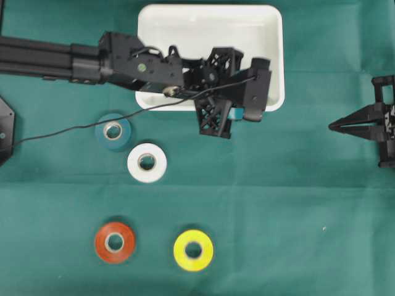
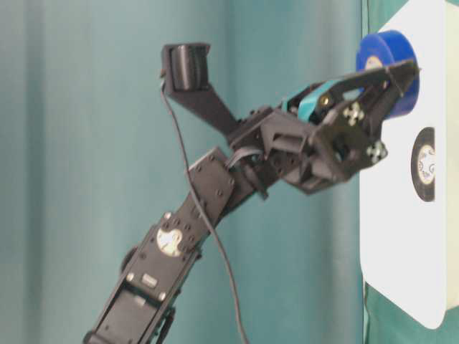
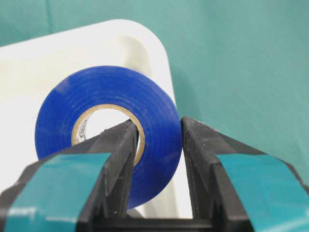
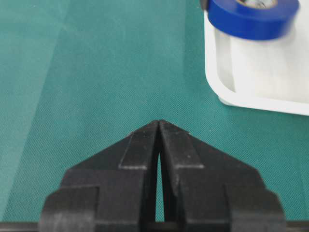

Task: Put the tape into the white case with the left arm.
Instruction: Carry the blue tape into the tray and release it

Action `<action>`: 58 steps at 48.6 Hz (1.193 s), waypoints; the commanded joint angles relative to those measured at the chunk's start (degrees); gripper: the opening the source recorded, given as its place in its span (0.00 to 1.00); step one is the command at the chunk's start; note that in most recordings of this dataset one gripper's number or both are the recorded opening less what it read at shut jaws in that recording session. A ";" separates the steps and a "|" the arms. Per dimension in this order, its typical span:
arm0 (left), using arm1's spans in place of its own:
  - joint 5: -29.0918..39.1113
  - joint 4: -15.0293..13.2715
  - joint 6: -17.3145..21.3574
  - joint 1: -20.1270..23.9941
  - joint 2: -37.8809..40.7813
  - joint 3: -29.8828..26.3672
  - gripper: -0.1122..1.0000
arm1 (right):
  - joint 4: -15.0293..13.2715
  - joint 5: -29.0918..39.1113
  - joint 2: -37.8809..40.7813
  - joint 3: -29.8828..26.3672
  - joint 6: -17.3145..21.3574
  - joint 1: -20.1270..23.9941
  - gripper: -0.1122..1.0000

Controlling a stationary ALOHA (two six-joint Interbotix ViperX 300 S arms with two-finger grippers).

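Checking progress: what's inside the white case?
A black tape roll lies in the white case; the left gripper holds the blue tape over its corner, hiding part.

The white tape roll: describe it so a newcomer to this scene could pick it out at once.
Start at the white case at the top of the green cloth. Below its lower left corner lies a teal roll, and the white tape roll lies flat just off that roll's lower right. It alone is white; the remaining two are orange and yellow.

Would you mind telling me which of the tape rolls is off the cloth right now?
The blue tape roll, clamped in the left hand at the white case, and the black one in the case; the other four rolls lie flat on the green cloth.
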 commanded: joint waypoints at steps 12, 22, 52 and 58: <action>-0.44 0.09 0.26 1.58 1.32 -4.83 0.34 | -0.09 -0.26 -0.26 -0.62 0.09 -0.09 0.02; -0.35 0.09 0.09 1.58 1.32 -4.39 0.34 | -0.18 -0.26 -0.88 -0.62 0.09 0.00 0.02; -0.09 0.09 -0.26 1.05 -1.58 -1.23 0.83 | -0.09 -0.18 -0.88 -0.62 0.09 0.00 0.02; -0.09 0.09 -0.35 -0.18 -5.36 1.85 0.83 | -0.09 -0.18 -0.88 -0.62 0.09 0.00 0.02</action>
